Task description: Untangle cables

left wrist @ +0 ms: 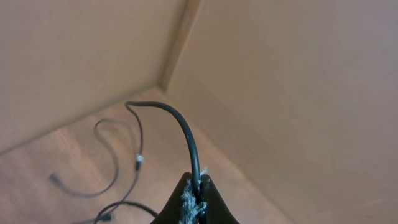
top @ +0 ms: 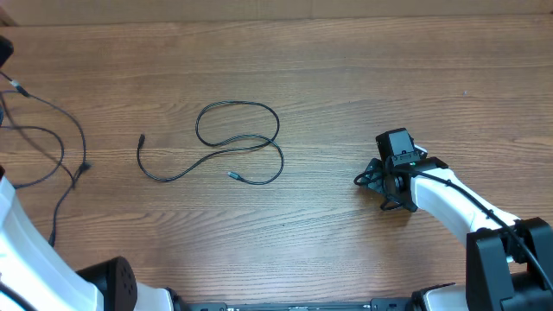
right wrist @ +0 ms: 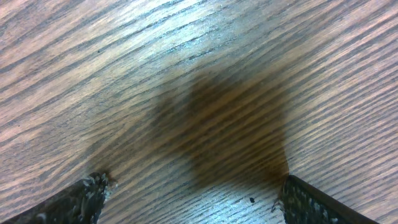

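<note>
Well to the left of my right gripper [right wrist: 193, 194], spread wide over bare table [top: 346, 69], a loose cable [top: 233, 104] lies looped, running left to right. My left gripper [left wrist: 196, 186], pressed together, pinches a second cable [left wrist: 188, 134] near the table's left edge.

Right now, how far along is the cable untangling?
Done: one cable lies loose and alone mid-table. In hand: the left tool is shut on another cable. Left: the cables at the left edge cross each other; the right tool hangs open, empty, over bare wood.
</note>
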`<state>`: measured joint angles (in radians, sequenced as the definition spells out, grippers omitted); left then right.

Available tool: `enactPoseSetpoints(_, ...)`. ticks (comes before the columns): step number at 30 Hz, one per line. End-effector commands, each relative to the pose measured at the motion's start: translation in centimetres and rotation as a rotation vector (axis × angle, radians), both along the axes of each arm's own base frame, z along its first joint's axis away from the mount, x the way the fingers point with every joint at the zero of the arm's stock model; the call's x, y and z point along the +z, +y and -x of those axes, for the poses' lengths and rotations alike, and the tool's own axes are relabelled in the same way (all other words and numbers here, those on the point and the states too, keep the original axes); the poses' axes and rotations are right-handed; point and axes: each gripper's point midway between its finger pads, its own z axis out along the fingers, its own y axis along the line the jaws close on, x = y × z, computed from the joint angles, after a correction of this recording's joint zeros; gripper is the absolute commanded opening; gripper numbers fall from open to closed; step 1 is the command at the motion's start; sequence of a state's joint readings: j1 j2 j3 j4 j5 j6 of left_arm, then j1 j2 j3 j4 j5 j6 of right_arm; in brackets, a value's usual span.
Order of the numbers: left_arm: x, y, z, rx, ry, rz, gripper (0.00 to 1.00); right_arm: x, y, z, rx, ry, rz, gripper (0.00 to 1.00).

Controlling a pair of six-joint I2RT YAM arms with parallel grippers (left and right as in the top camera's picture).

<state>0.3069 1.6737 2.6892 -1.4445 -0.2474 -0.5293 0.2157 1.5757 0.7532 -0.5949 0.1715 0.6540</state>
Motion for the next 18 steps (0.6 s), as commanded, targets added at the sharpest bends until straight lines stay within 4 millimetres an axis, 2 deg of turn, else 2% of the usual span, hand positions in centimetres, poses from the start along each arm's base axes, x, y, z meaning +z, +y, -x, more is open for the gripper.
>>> enactPoseSetpoints(1,-2.6,1.0,-1.4,0.036,0.072,0.052,0.04,-0.7,-0.1,0.7,-0.005,0.030,-0.009,0.88)
enactPoseSetpoints(13,-12.8,2.6,-5.6,0.062,0.398,0.161,0.04,-0.8,-0.2,1.0,-0.005,0.041,-0.007,0.88)
enactPoseSetpoints(18,-15.1,3.4,-5.7,0.116,0.453,0.219,0.04,-0.8,-0.2,1.0,-0.005,0.041,-0.007,0.88)
